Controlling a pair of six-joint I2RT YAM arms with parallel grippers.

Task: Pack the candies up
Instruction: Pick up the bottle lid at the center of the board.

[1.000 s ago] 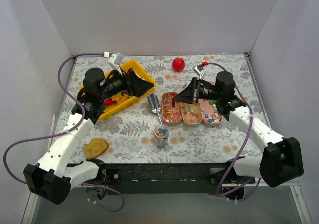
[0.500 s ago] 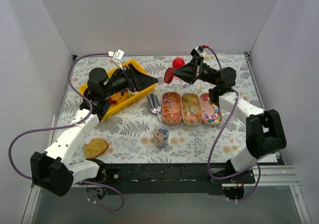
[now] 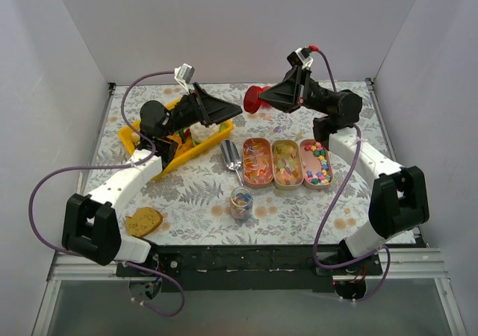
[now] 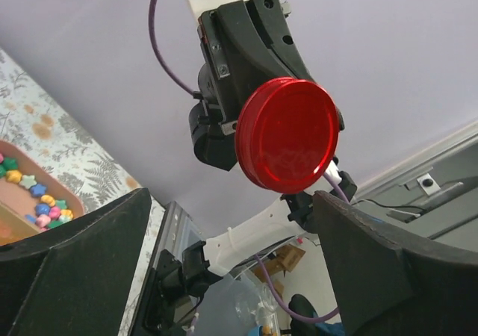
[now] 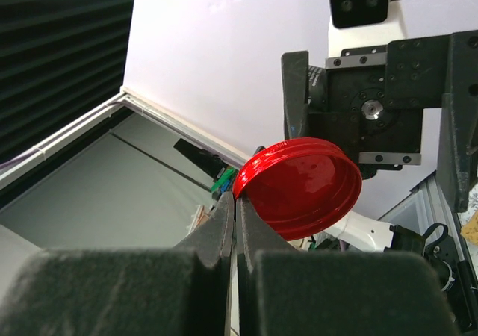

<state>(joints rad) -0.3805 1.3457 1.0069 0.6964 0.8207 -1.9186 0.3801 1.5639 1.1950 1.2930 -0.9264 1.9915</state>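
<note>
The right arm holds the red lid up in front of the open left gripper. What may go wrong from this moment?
1. The right gripper pinches the red lid only at its rim, so it may swing or slip out.
2. The left gripper is open and faces the lid's flat side; closing off-centre could knock it loose.
3. A dropped lid might land in the uncovered candy trays and scatter the candies.

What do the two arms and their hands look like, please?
The left arm and right arm have white links, black joints and a looping purple cable each. The left hand and right hand are black, with wedge-shaped fingers.
</note>
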